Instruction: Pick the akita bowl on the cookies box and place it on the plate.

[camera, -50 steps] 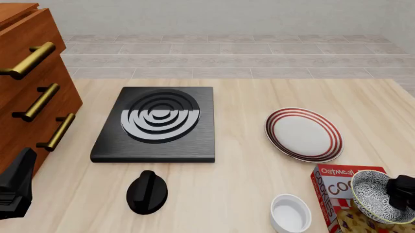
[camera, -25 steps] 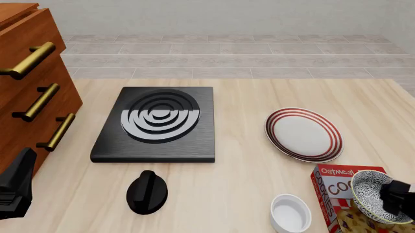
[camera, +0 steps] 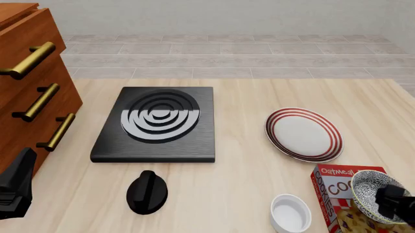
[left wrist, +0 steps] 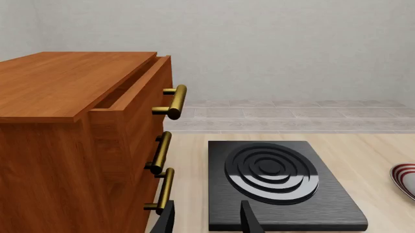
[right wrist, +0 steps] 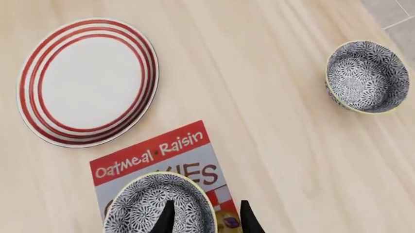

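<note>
I have the right tool down at the akita bowl, which sits on the cookies box at the near right corner of the bench. In the right wrist view the two fingers stand a little apart with the bowl's rim between them, one finger inside the bowl and one outside; I cannot tell whether they press the rim. The plate lies just beyond the box, apart from it. A second speckled bowl sits on the bench well off from the box. A plain white bowl rests just left of the box. My left tool hangs open and holds nothing, near the wooden drawers and the black stove; a black knob lies nearer than the stove.
</note>
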Motion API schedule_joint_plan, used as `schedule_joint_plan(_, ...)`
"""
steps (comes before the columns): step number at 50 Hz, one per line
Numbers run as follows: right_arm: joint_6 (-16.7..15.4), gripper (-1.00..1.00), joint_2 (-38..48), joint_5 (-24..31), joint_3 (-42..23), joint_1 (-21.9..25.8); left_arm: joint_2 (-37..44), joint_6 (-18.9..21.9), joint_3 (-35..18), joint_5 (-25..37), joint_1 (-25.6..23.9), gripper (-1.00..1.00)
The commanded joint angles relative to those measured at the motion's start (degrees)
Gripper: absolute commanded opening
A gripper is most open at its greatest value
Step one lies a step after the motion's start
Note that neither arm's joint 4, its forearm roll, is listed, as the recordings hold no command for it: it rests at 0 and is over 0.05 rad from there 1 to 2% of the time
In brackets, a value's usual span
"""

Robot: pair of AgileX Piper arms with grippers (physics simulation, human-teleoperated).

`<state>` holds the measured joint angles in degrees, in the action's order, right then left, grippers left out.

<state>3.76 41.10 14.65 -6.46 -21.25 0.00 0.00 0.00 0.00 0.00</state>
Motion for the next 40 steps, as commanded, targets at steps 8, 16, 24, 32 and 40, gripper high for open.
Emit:
schedule_joint_plan(8, -1.07, -1.00, -0.77, 0.97, -0.47, 0.05, 0.00, 0.00, 0.00, 0.00, 0.00, 1.00)
schedule_joint_plan(16, -1.92, -1.00, -0.81, 1.78, -1.67, -0.88, 0.00, 0.00, 0.00, 0.00, 0.00, 1.00)
schedule_joint_plan(24, -2.04, -1.00, -1.17, 2.80, -2.81, -1.30, 0.00, 0.00, 0.00, 0.00, 0.00, 1.00)
schedule_joint_plan(32, -0.83, -1.00, -5.80, 9.27, -6.74, 0.37, 0.00, 0.00, 0.00, 0.00, 0.00, 1.00)
schedule_joint_plan(40, 4.16, -1.00, -10.96, 15.74, -10.57, 5.98, 0.00, 0.00, 0.00, 0.00, 0.00, 1.00)
